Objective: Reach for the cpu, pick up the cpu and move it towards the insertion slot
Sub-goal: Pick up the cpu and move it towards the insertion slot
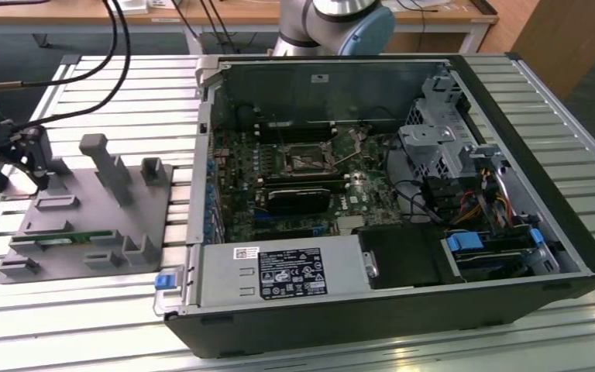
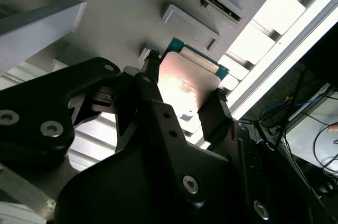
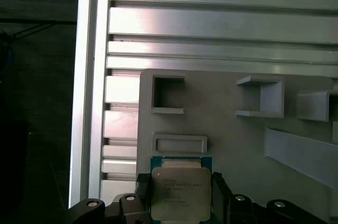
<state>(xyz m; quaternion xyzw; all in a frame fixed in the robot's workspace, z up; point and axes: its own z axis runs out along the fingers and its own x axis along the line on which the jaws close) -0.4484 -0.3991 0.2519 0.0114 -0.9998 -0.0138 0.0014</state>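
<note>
The cpu (image 3: 180,192) (image 2: 187,84) is a flat square chip with a shiny metal top and a green rim. It sits between the black fingers (image 3: 141,189) of my gripper (image 3: 181,196) (image 2: 185,78), and they press on two opposite edges. In the exterior view my gripper (image 1: 18,183) hangs at the far left, over the far-left corner of the grey fixture tray (image 1: 111,205); I cannot tell whether the chip touches the tray. The insertion slot (image 1: 303,160) is a dark square socket in a silvery bracket on the motherboard inside the open computer case, far to the exterior view's right of my gripper.
The grey tray carries upright posts (image 1: 101,159) and a green memory stick (image 1: 60,239). The open case (image 1: 504,124) has tall walls, a black card (image 1: 297,198), a power supply (image 1: 276,273) and drive cages. Cables (image 1: 80,70) hang over the slatted table at upper left.
</note>
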